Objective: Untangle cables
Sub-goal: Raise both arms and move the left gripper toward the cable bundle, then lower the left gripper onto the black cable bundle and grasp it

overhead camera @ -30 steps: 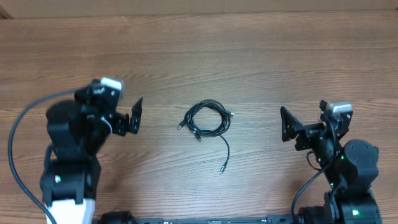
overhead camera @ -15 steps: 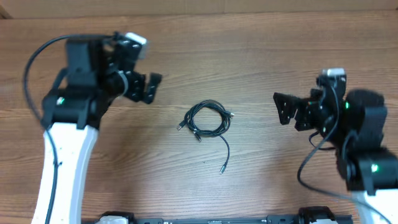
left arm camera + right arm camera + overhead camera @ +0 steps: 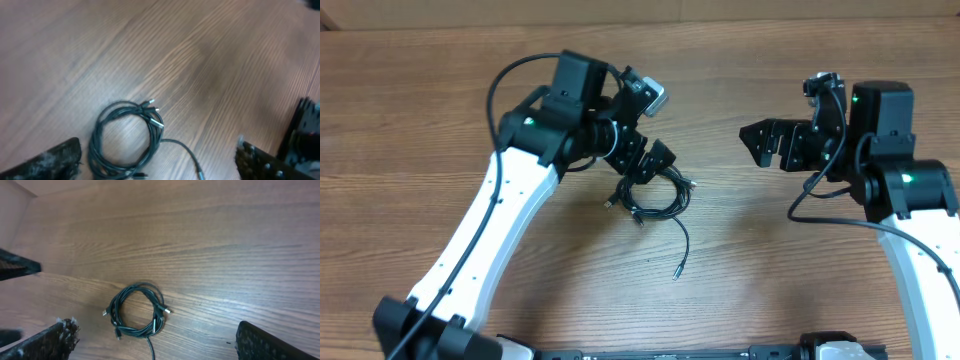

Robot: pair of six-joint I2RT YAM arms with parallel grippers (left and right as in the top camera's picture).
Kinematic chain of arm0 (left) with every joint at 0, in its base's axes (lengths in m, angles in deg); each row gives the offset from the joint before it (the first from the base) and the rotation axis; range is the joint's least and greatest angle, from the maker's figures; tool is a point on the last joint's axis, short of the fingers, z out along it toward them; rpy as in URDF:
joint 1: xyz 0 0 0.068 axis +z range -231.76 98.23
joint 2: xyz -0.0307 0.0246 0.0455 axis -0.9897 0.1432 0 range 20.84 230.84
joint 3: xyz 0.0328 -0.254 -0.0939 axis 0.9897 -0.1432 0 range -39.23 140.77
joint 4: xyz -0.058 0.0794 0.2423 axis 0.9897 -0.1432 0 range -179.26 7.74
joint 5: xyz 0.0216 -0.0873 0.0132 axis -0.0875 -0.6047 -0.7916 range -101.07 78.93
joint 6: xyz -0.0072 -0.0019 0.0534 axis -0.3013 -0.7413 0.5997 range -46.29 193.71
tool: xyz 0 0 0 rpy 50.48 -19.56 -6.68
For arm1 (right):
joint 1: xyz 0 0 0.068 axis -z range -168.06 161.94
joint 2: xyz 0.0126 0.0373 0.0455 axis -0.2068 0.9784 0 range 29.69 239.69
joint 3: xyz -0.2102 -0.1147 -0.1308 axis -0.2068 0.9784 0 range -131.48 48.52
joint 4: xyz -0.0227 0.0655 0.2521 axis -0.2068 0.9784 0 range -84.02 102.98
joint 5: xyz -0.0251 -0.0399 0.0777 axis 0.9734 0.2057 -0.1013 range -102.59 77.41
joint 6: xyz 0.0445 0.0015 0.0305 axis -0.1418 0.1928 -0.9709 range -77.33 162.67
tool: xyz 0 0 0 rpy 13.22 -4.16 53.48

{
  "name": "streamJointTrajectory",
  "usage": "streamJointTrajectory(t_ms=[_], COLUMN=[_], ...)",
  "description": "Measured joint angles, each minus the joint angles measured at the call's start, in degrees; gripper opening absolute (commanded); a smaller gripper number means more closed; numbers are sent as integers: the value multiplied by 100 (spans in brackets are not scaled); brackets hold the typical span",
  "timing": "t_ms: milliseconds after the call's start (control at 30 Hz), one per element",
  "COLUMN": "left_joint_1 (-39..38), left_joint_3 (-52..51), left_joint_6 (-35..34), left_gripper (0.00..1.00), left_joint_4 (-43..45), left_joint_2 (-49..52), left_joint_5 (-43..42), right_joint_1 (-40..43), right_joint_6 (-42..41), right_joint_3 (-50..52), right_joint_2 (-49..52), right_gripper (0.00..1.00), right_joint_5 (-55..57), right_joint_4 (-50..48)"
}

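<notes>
The coiled cables (image 3: pixel 655 195) lie on the wooden surface (image 3: pixel 800 290), one strand trailing out. The left hand (image 3: pixel 650 165), spread wide, hovers over the coil's edge. The right hand (image 3: pixel 758 142), also spread, hangs well apart. This is likely the approach; next, the left hand should lower and pinch one loop.

the wooden table (image 3: pixel 820 290) has a brown grain running from its left edge to its right edge. the cables (image 3: pixel 658 213) lie directly on it near its middle, well apart from every edge, wound in a loose black coil. one loose strand (image 3: pixel 686 243) trails from the coil toward the near edge, ending in a small plug (image 3: pixel 676 274).
</notes>
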State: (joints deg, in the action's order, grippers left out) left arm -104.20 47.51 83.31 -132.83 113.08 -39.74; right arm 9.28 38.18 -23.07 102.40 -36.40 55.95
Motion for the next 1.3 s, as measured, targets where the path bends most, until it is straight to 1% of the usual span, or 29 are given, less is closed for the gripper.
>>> streamJointTrajectory(t_ms=[33,100,133,167,233,333,367,400,433,467,500,533,600,667,767,833,900,967,1300], left_joint_1=[0,2,2,2,2,2,2,2,2,2,2,2,2,2,2,0,-9,-57,-420], left_joint_3=[2,11,24,26,31,31,31,31,31,31,31,31,31,31,31,31,31,31,31], left_joint_6=[-282,-918,-1237,-1661,-2420,-3174,-3294,-3423,-3534,-3635,-3674,-3746,-3816,-3860,-3932,-3976,-4022,-4107,-4315], left_gripper=[81,71,63,61,60,56,46,26,26,36,42,39,22,15,13,15,12,11,21], left_joint_4=[-7,-83,-170,-282,-501,-560,-562,-560,-562,-560,-564,-560,-564,-597,-643,-658,-658,-660,-667], left_joint_2=[111,350,444,566,804,1137,1222,1314,1392,1504,1591,1672,1757,1784,1794,1832,1910,2004,2404], left_joint_5=[116,501,741,1027,1502,1937,1993,2059,2092,2114,2124,2127,2124,2120,2124,2124,2124,2149,2520], right_joint_1=[0,0,0,0,0,0,0,0,0,0,0,0,0,0,0,0,0,0,0], right_joint_6=[-26,-70,-87,-107,-131,-149,-151,-149,-149,-149,-151,-149,-151,-149,-151,-151,-153,-153,-151], right_joint_3=[0,0,0,0,0,0,0,0,0,0,0,0,0,0,0,0,0,0,0], right_joint_2=[61,146,170,197,240,280,286,286,286,286,286,286,286,286,286,286,286,286,286], right_gripper=[100,99,98,97,96,96,96,96,96,96,96,96,97,96,97,97,96,96,96], right_joint_5=[-24,-48,-61,-81,-90,-111,-116,-127,-129,-129,-129,-131,-131,-131,-131,-129,-129,-131,-131], right_joint_4=[2,0,2,2,4,4,4,2,4,2,4,4,2,4,2,4,2,4,15])
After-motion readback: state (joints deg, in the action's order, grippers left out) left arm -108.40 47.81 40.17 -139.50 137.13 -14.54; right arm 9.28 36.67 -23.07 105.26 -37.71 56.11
